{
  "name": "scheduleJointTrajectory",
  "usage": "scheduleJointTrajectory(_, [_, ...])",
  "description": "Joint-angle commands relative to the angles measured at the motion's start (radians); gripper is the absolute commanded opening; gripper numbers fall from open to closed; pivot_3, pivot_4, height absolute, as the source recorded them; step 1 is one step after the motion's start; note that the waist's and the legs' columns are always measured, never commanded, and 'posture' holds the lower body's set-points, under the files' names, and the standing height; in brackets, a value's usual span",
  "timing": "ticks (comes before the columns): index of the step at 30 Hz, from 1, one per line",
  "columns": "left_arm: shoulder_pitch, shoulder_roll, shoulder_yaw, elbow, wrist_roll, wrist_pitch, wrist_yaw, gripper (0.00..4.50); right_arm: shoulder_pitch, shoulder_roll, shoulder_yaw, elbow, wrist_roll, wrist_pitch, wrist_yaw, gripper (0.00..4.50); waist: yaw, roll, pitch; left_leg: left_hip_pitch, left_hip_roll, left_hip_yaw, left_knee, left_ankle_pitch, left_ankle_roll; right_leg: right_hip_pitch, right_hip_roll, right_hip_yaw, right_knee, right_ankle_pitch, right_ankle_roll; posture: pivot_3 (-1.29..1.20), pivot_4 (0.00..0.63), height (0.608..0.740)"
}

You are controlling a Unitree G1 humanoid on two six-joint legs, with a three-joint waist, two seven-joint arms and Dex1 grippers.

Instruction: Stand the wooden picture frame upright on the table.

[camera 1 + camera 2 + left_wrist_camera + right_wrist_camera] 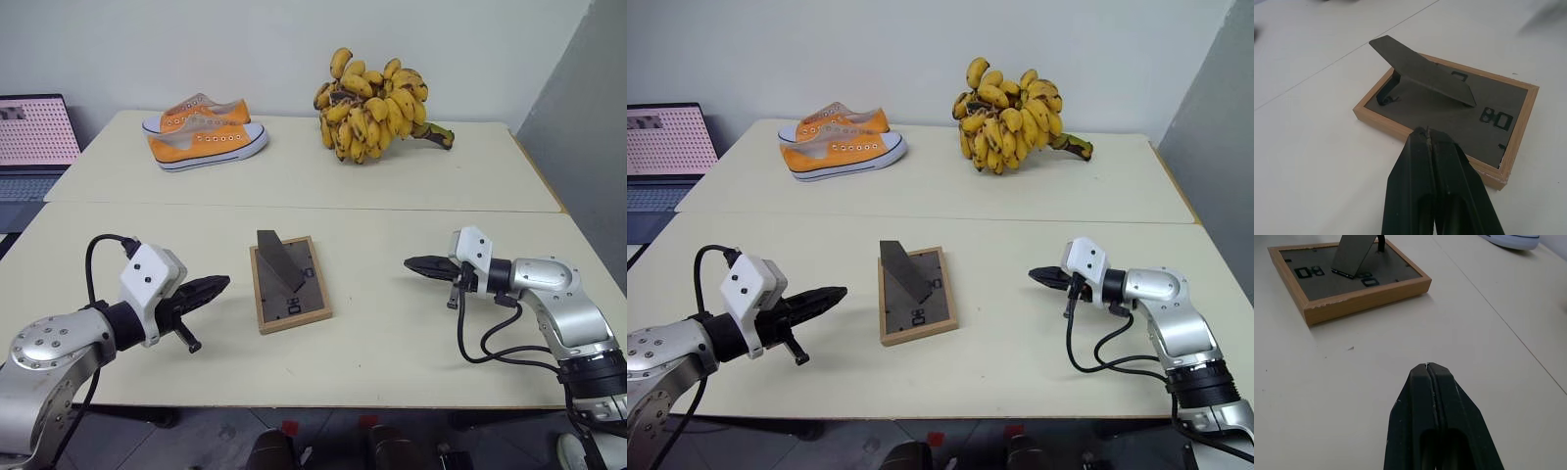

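The wooden picture frame (290, 285) lay face down near the middle of the table (392, 333), its dark grey back facing up. The fold-out easel stand (280, 260) was raised off the back, angled up toward the far side of the table. The frame sat slightly skewed to the table's front edge.

The left gripper (217, 286) hovered just left of the frame, its two black fingers pressed together and holding nothing. A narrow strip of bare tabletop separated its tip from the frame's left edge. In the left wrist view, the clenched fingers (1420, 166) pointed at the frame's nearer long side.

The right gripper (413, 263) was also clenched and empty. It stood well apart from the frame's right edge, with a wide band of open tabletop between them. In the right wrist view, the closed fingertips (1427, 382) pointed across bare surface toward a corner of the frame.

Open table surface surrounded the frame on all four sides. Behind it, a seam separated this table from a second cream table (294, 181). That table carried a pair of orange shoes (206, 132) and a bunch of bananas (377, 108), both well clear of the frame. A laptop (34, 142) stood at the far left.
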Motion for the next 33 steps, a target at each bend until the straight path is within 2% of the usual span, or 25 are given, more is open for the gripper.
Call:
scheduleJointTrajectory(1, [-0.009,0.022,0.036,-0.036,0.007,-0.007,0.007,0.01,-0.014,0.002,-0.01,-0.017,0.016,0.001,0.008,0.0,-0.001,0.0,0.0,0.0,0.0,0.0,0.001,0.0,0.0,0.0,0.0,0.0,0.0,0.0,0.0,0.0,0.15,0.74])
scheduleJointTrajectory(33, [-0.058,-0.009,0.009,-0.069,-0.019,0.041,0.085,0.01,-0.011,0.048,-0.015,-0.042,0.011,0.035,-0.051,0.0,-0.008,0.0,0.0,0.0,0.0,0.0,0.005,0.0,0.0,0.002,0.0,0.0,0.0,0.001,0.002,0.0,0.15,0.74])
